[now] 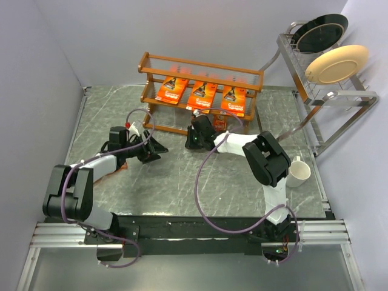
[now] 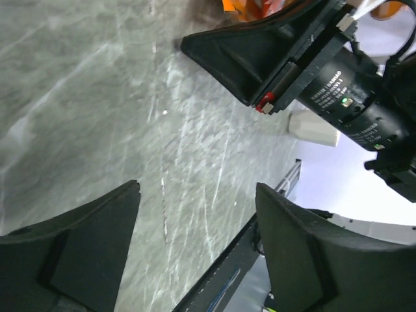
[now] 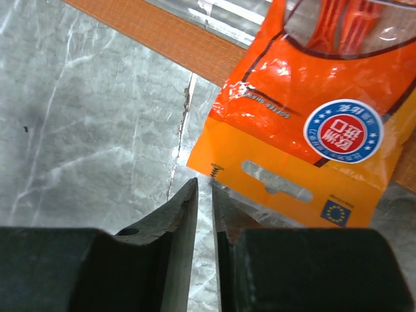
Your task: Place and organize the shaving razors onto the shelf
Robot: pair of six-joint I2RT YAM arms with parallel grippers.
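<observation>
The orange-brown shelf (image 1: 203, 66) stands at the back of the table. Three larger orange razor cards (image 1: 173, 89) (image 1: 202, 95) (image 1: 234, 100) lie side by side on its middle tier. A smaller orange blister pack (image 3: 305, 130) lies on the shelf's bottom tier, its end over the front rail (image 3: 162, 32); it also shows in the top view (image 1: 219, 125). My right gripper (image 3: 203, 182) (image 1: 199, 121) is shut with only a thin gap, its tips at the pack's near corner and nothing between them. My left gripper (image 2: 198, 188) (image 1: 156, 151) is open and empty, low over the table to the left. The other small packs are not clearly visible.
A silver plate rack (image 1: 330, 91) at the right holds a black plate (image 1: 321, 31) and a cream plate (image 1: 337, 63). A white mug (image 1: 298, 171) (image 2: 313, 128) stands near the right arm. A dark reddish flat thing (image 1: 118, 170) lies under my left arm.
</observation>
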